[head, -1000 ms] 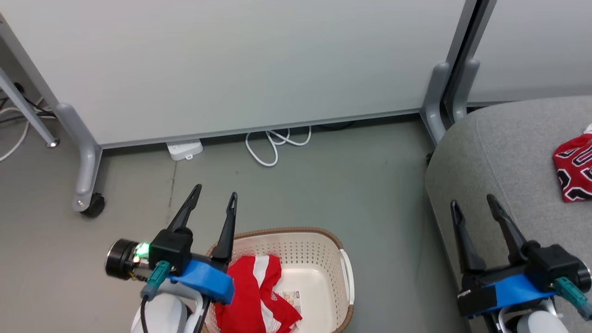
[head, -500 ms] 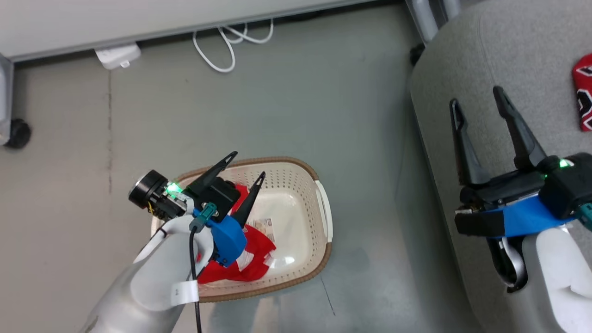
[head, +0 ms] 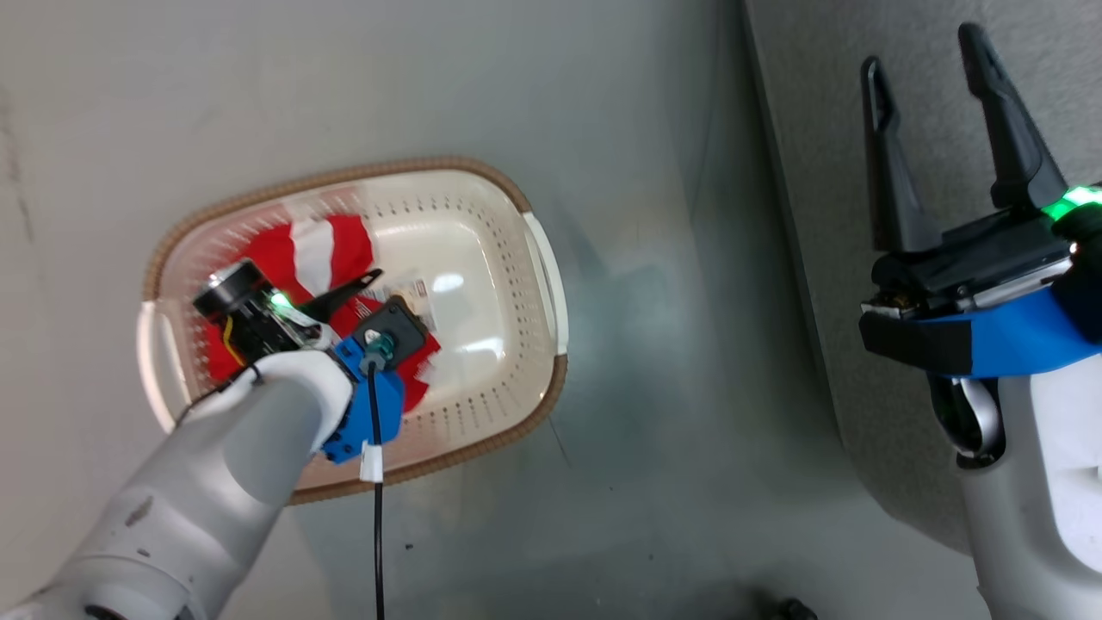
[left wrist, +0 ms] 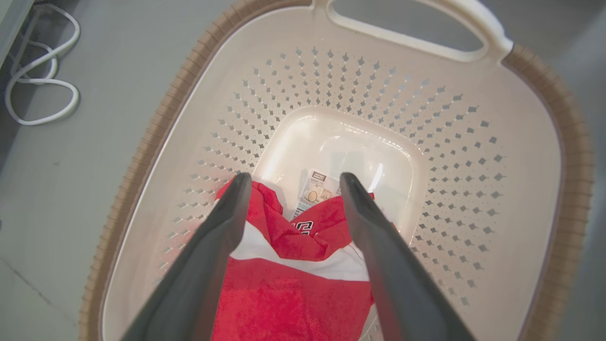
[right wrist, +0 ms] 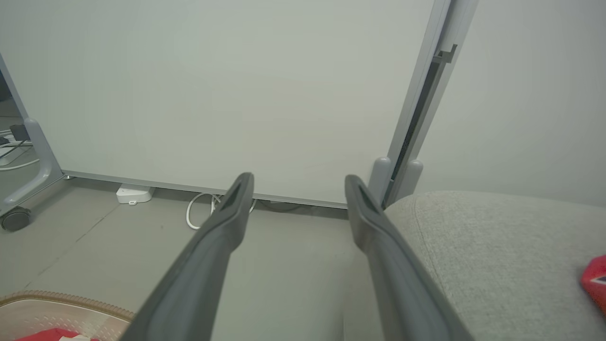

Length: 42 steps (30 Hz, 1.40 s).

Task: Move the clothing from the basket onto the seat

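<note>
Since a second ago my left arm has dropped from above the rim down into the basket [head: 413, 164], and my head has tipped down with it. My left gripper [left wrist: 294, 182] is spread wide, its fingers on either side of a bunched fold of the red-and-white striped piece [left wrist: 293, 284]. That piece lies in the basket's left half beside the label [left wrist: 316, 189]. Nothing is pinched; whether the tips touch cloth I cannot tell. My right gripper [head: 921, 52] is equally wide and empty, over the edge of the seat [head: 809, 129], where a red garment [right wrist: 595, 284] lies.
</note>
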{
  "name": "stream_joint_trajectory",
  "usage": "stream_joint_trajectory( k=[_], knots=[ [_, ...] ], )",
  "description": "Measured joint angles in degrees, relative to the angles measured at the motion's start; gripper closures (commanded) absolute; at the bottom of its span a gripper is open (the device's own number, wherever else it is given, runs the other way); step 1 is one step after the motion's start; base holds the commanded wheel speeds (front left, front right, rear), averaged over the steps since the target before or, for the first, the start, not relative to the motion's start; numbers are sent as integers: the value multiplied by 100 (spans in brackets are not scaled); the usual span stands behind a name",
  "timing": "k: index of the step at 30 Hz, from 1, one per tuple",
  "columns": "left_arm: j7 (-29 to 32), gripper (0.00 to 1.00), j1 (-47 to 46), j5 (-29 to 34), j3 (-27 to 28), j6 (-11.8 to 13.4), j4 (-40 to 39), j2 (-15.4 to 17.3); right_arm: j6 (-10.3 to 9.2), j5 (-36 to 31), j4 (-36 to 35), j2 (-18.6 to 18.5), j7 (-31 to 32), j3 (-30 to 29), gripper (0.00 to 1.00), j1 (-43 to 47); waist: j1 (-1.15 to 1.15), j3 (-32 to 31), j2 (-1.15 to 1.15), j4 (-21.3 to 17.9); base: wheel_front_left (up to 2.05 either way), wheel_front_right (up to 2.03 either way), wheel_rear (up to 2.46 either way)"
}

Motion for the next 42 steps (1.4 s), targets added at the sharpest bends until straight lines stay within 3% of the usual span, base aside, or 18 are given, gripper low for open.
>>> stream_joint_trajectory(
  k=[12, 28, 29, 30, 31, 42],
  knots=[
    [913, 0, -718, -347, -1213, -1, 559, 275, 0, -16, -319, 16, 0, 1, 0, -445, 0, 1248, 0, -262, 0, 0, 0],
    [1630, 0, -1215, -136, -1305, 0, 662, 491, 0, -73, -564, 44, 0, -109, 0, -569, -2, 2195, 0, -428, 0, 0, 0],
    [1649, 53, -1244, -108, -1305, 0, 662, 481, 0, -83, -564, 51, 1, -131, 0, -570, -3, 2221, 1, -432, 0, 0, 0],
    [1671, 69, -1262, -90, -1303, 0, 670, 476, 0, -90, -572, 62, 1, -138, 0, -570, -4, 2239, 1, -433, 0, 0, 0],
    [1696, 100, -1272, -84, -1305, 0, 677, 464, 0, -90, -581, 62, 1, -156, 0, -570, -5, 2254, 1, -434, 0, 0, 0],
    [1607, 100, -1377, -205, -1302, 5, 769, 290, 0, -134, -557, 67, 0, -286, 0, -595, -2, 2226, 0, -342, 0, 0, 0]
  ],
)
